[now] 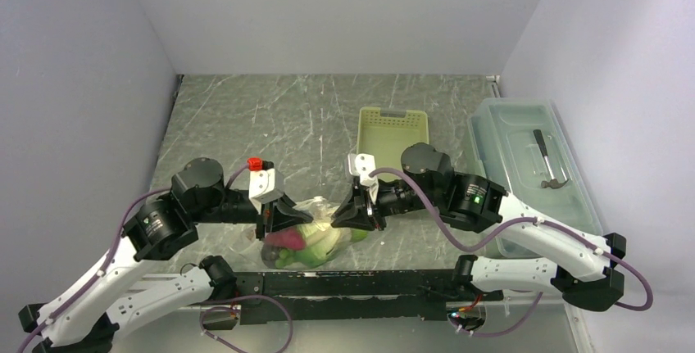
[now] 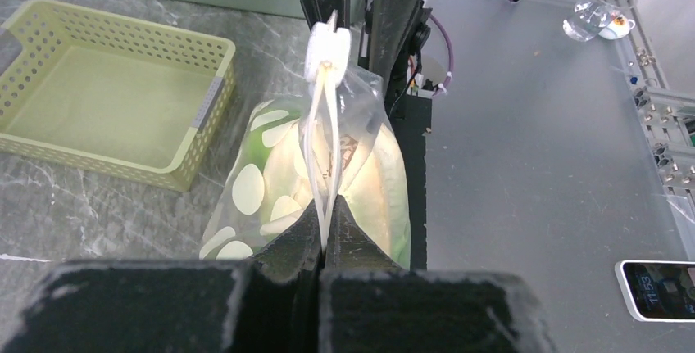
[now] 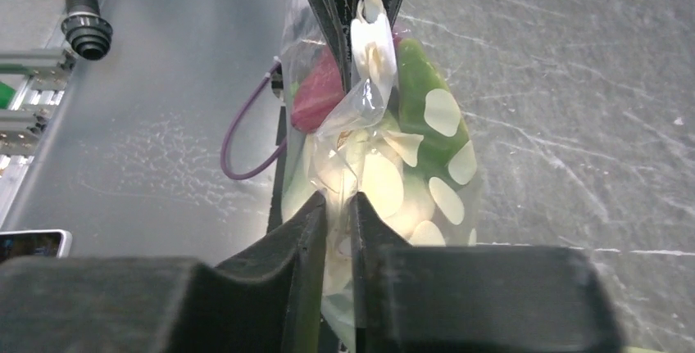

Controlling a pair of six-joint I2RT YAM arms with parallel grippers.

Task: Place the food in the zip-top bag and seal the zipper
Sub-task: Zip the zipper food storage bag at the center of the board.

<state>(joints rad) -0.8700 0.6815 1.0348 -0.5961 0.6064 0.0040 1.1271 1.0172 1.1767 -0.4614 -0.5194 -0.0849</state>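
Note:
The zip-top bag (image 1: 321, 230), clear with white dots, hangs stretched between my two grippers just above the table's near edge. The food is inside it: a red piece (image 3: 316, 95) and green pieces (image 3: 412, 70) show through the plastic, and pale green lettuce shows in the left wrist view (image 2: 264, 152). My left gripper (image 2: 326, 238) is shut on the zipper (image 2: 321, 169) at one end of the mouth. My right gripper (image 3: 337, 210) pinches the other end of the mouth edge, with plastic between its near-closed jaws. The two whitish strips run close together between the grippers.
An empty yellow-green basket (image 1: 394, 128) stands behind the right gripper. A clear lidded box (image 1: 524, 165) with a dark tool inside is at the right. Off the table's near edge, a phone (image 2: 660, 287) lies on the grey bench.

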